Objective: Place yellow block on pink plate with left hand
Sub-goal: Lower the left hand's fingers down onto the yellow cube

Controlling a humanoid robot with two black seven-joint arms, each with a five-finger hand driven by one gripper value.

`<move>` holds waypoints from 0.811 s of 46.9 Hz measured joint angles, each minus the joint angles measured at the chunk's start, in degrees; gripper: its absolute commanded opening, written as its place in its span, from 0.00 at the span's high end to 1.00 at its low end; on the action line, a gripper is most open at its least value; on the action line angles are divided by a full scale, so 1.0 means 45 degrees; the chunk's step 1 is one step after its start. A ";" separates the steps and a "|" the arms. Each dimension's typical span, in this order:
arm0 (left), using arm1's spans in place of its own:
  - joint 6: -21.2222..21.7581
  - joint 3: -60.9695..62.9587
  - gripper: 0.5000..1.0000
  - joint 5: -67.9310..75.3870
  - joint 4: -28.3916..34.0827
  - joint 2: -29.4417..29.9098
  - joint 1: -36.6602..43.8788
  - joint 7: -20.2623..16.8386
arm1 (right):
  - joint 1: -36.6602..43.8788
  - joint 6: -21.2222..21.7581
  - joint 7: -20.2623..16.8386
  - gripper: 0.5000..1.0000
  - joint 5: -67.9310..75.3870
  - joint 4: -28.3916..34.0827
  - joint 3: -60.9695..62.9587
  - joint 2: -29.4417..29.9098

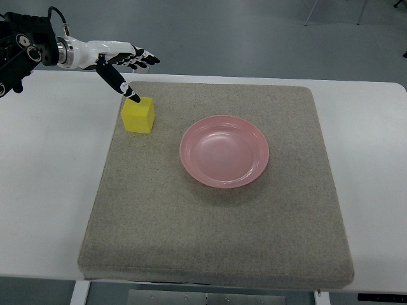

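Observation:
A yellow block (139,115) stands on the beige mat (216,216), toward its far left corner. To its right, near the mat's middle, lies an empty pink plate (224,150). My left hand (130,68) reaches in from the upper left, just behind and above the block. Its fingers are spread and hold nothing. The thumb tip (135,98) hangs right at the block's far top edge; I cannot tell whether it touches. The right hand does not show.
The mat lies on a white table (44,165) whose far edge runs behind my hand. Grey floor and chair legs (315,13) show beyond the table.

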 measured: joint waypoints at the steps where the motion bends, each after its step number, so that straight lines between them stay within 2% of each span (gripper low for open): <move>1: 0.0079 0.0220 0.03 0.0001 0.0001 -0.0007 -0.0033 0.0000 | 0.0001 0.0000 -0.0001 0.15 0.0000 0.0000 0.0000 0.0000; 11: 0.1677 0.1674 0.04 0.0017 -0.0011 -0.0222 -0.0032 0.0000 | 0.0001 0.0000 -0.0001 0.15 0.0000 0.0000 0.0000 0.0000; 38: 0.2259 0.2346 0.08 0.1170 -0.0008 -0.0865 0.0069 -0.0021 | 0.0000 0.0000 0.0000 0.15 0.0001 0.0000 0.0000 0.0000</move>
